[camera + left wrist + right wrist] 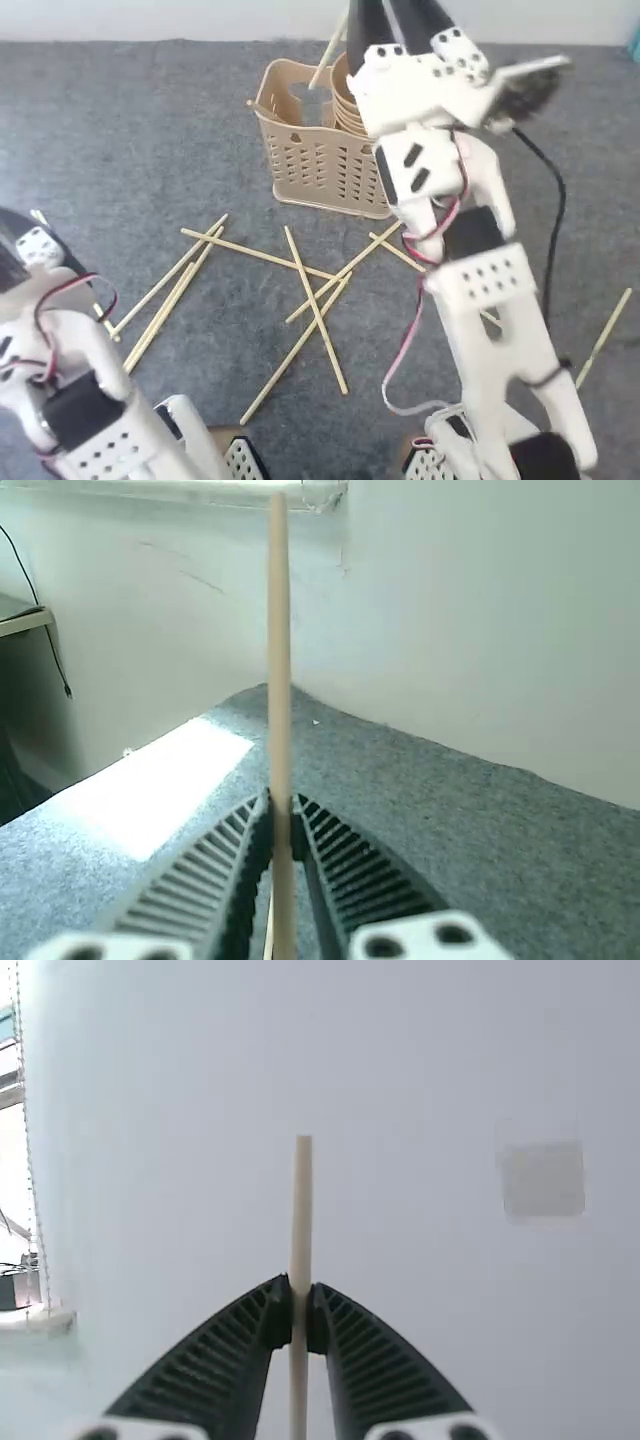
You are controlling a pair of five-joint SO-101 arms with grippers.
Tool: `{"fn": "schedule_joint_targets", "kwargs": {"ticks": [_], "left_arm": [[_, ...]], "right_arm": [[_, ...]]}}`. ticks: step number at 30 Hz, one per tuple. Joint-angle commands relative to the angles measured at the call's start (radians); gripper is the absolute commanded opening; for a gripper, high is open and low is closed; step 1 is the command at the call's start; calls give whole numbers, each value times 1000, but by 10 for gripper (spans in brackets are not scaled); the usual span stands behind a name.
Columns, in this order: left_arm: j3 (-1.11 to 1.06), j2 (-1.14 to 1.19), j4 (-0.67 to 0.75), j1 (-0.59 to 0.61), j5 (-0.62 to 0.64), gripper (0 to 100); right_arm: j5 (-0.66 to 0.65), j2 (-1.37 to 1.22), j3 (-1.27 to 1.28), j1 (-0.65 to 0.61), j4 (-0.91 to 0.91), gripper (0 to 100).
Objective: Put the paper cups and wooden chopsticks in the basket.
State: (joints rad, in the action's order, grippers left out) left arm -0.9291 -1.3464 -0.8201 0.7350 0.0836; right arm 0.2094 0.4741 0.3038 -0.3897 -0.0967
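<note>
Left wrist view puts your left gripper [283, 815] clamped tight on a pale round wooden chopstick [278, 630]. The stick runs straight out past the ribbed black fingertips toward a white wall [480, 610], above the grey carpet-like table cover [480, 840].

On the right wrist view, your right gripper [300, 1305] likewise pinches a second pale wooden chopstick [301, 1210], its blunt end out in front of a plain pale surface [450, 1060].

From the high view, the white right arm [430, 150] hangs over the beige slotted plastic basket [315, 165] at the far side of the table and hides the basket's right end. A stack of brown paper cups [345, 100] sits inside the basket, just beside that arm. A slanted stick [328, 50] rises from the basket's mouth; you cannot tell whether it is the one the right gripper holds.

Loose wooden chopsticks [300, 285] lie crossed over one another on the grey cover between the basket and the arm bases, some passing under the right arm. One lone chopstick [605, 335] lies well apart at the right edge. A black cable [552, 215] trails beside the right arm.
</note>
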Motion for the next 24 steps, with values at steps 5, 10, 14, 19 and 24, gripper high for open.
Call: {"fn": "schedule_joint_targets", "kwargs": {"ticks": [5,10,14,19,24], "left_arm": [[-41,-137,31,-2,-8,12],[-50,-152,31,-3,-3,12],[-50,-150,31,-6,-2,12],[-42,-150,48,-37,0,12],[-4,-147,60,-100,37,12]], "right_arm": [[-28,-193,-9,-5,-157,11],[-129,-231,-17,-58,-71,105],[-133,-217,-20,-82,-39,110],[-132,-39,8,-84,90,98],[-6,262,11,-38,535,61]]}}
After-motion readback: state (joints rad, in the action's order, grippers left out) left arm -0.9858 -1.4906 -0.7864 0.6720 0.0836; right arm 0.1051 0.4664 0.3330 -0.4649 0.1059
